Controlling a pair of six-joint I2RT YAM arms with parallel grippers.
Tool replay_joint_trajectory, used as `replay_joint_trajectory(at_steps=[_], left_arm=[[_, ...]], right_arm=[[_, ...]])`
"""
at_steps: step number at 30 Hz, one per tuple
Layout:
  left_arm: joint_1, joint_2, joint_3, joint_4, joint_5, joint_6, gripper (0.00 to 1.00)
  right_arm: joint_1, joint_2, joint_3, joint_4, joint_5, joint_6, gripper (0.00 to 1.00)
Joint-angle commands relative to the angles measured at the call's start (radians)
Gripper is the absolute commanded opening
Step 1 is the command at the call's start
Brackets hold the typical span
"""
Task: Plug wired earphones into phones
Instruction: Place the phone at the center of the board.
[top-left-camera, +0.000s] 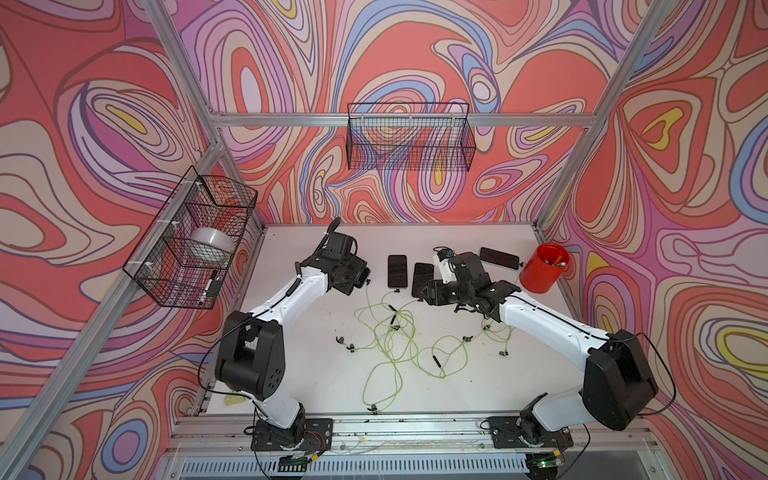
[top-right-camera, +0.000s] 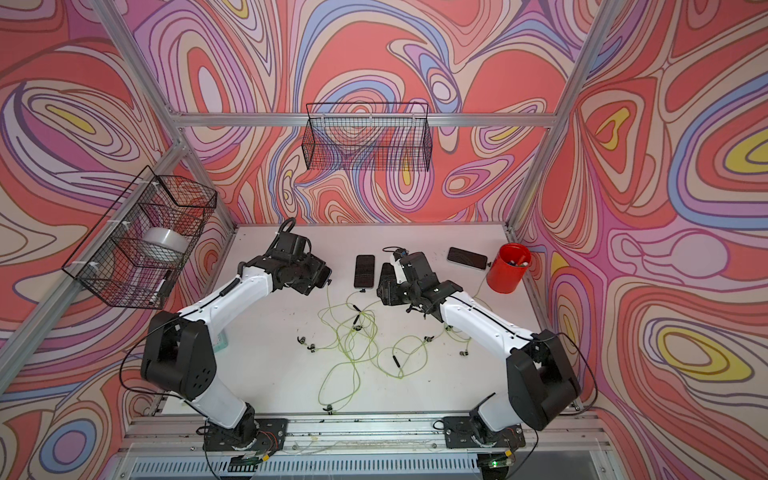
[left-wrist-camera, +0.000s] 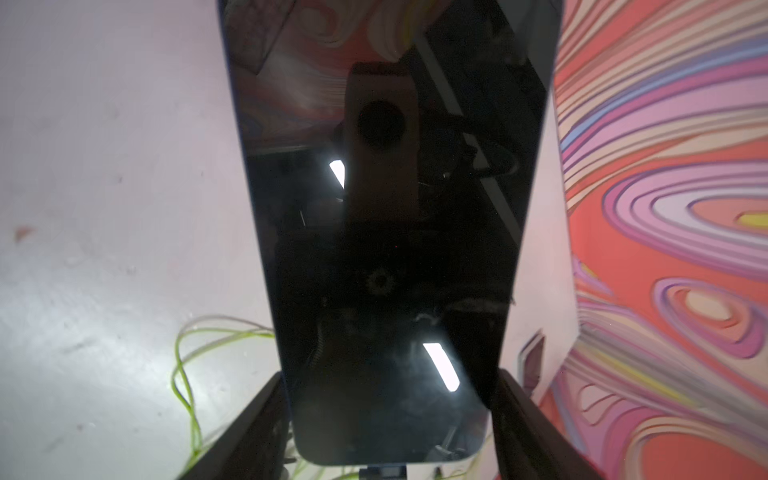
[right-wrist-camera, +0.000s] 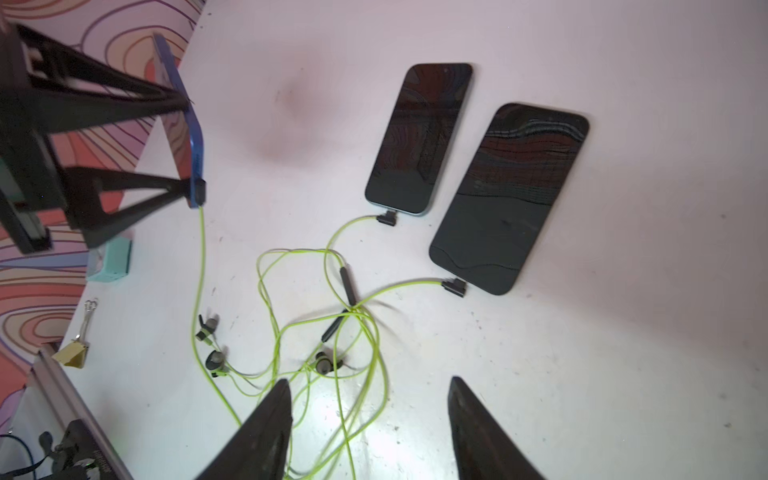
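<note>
My left gripper (left-wrist-camera: 390, 376) is shut on a blue-edged phone (left-wrist-camera: 386, 249), clamping its two long edges and holding it tilted above the table (top-left-camera: 291, 353). A dark plug (right-wrist-camera: 200, 191) sits in that phone's lower end and its yellow-green cable hangs down. Two phones (right-wrist-camera: 419, 137) (right-wrist-camera: 511, 199) lie side by side on the table, each with an angled plug at its end. Another phone (top-left-camera: 498, 257) lies at the back right. The wired earphones (top-left-camera: 390, 332) sprawl tangled mid-table. My right gripper (right-wrist-camera: 370, 384) hangs open and empty above the cables, beside the pair of phones.
A red cup (top-left-camera: 542, 268) stands at the table's right edge, near the back phone. Wire baskets hang on the left wall (top-left-camera: 191, 237) and the back wall (top-left-camera: 409, 137). A small teal box (right-wrist-camera: 110, 259) and a binder clip (right-wrist-camera: 77, 353) lie near the table's left edge.
</note>
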Motion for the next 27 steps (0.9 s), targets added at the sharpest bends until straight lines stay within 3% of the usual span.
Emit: replay_joint_trajectory(at_steps=[1,6,15,17,18,20,22,27], left_arm=[[0.003,0.098,0.139,-0.198,-0.043,0.382,0.0],[0.004,0.264,0.3,-0.307,-0.102,0.66,0.0],[0.003,0.384,0.346,-0.235,-0.138,1.038,0.0],[0.002,0.421,0.369,-0.253,-0.147,1.081,0.0],[0.002,0.435,0.376,-0.258,-0.158,1.094,0.0],[0.002,0.459,0.37,-0.248,-0.165,1.113,0.07],[0.002,0.471,0.357,-0.23,-0.162,1.125,0.15],[0.002,0.469,0.325,-0.184,-0.145,1.14,0.49]], right_arm=[[-0.008,-0.009,-0.01,-0.058,0.053,-0.045,0.61],[-0.013,-0.016,-0.023,-0.069,0.1,-0.054,0.61],[-0.1,-0.061,-0.136,-0.038,0.151,-0.098,0.62],[-0.102,-0.081,-0.174,0.023,0.194,-0.127,0.68],[-0.104,-0.089,-0.192,0.052,0.23,-0.144,0.77],[-0.111,-0.106,-0.227,0.108,0.352,-0.182,0.98],[-0.139,-0.119,-0.27,0.181,0.429,-0.223,0.98],[-0.172,-0.11,-0.388,0.403,0.601,-0.33,0.98]])
